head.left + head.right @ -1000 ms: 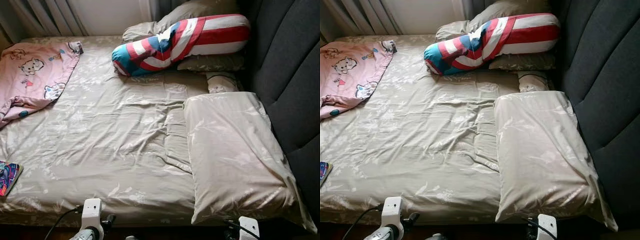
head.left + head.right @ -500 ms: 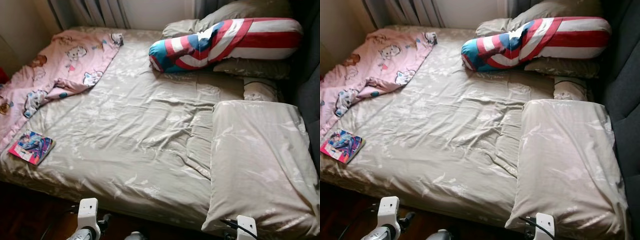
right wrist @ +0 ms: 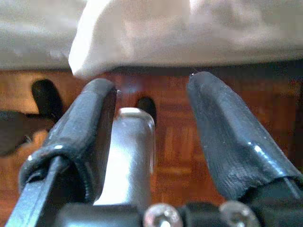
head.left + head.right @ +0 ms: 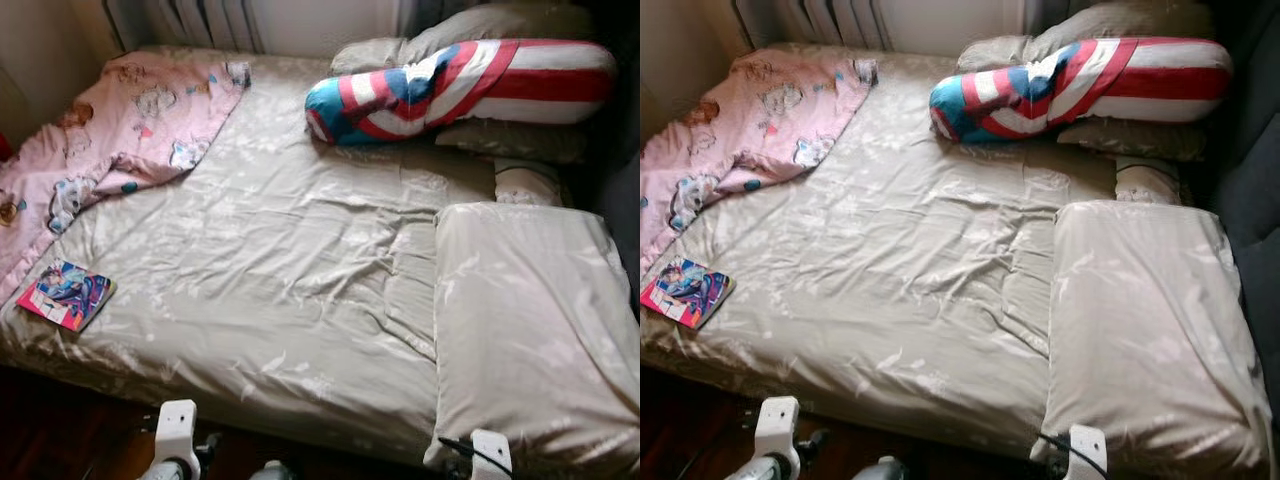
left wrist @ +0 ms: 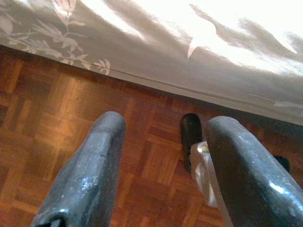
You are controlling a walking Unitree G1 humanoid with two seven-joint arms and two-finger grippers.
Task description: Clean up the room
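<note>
While both arms hang low at the bed's near edge, nothing is in hand yet — the lines below judge what a room tidy-up would likely have to grip.

Bed: covered in a creased beige sheet with a pale leaf print; it carries every loose thing here.

Book: a thin, brightly coloured picture book lying flat at the near left edge of the bed, just beside the pink blanket's hem. Probably light and fairly stiff, with a glossy cover that could slip — best pinched at a corner or edge overhanging the soft sheet, which will give under the fingers.

Pink blanket: cartoon-printed, rumpled over the far left corner and trailing down the left side. Soft and limp; it would bunch and drag, so a hold on a corner or a gathered fold seems wise.

Striped bolster: red, white and blue, lying across the far right on beige pillows. Bulky but likely light and squashy.

Large beige pillow: at the near right, its corner overhanging the bed edge. Soft — a corner pinch should do.

Left gripper: fingers spread apart over the parquet floor, below the sheet's hem, holding nothing.

Right gripper: fingers likewise apart and empty, pointing at the floor under the pillow's overhanging corner.

Reach: the book lies well apart from either gripper.
</note>
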